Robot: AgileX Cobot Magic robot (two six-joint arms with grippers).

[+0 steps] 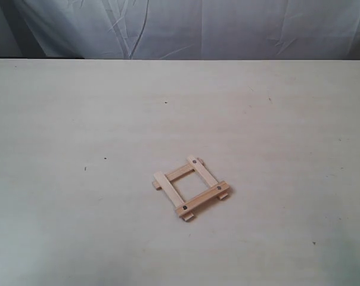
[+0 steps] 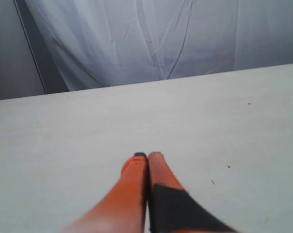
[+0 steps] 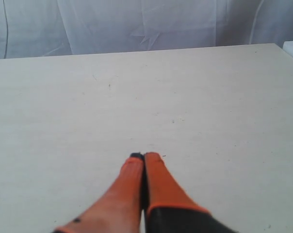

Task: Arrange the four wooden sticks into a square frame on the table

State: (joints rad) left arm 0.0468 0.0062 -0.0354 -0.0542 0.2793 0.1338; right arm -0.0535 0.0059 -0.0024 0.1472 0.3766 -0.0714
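Bare light tan wood on the four sticks (image 1: 202,195), matt and smooth, with small dark dots near some ends. Pale beige table (image 1: 78,119), matt, with faint grain and a few tiny dark specks. Behind it, creased white cloth (image 1: 198,30), soft and dull. Matt orange, plastic-looking skin on the left gripper (image 2: 147,156) and right gripper (image 3: 144,156).

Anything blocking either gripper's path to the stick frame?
Nothing visible. The square frame lies alone on the table; neither arm shows in the exterior view. The left gripper and right gripper, both shut, face only bare table, with the frame outside their views.
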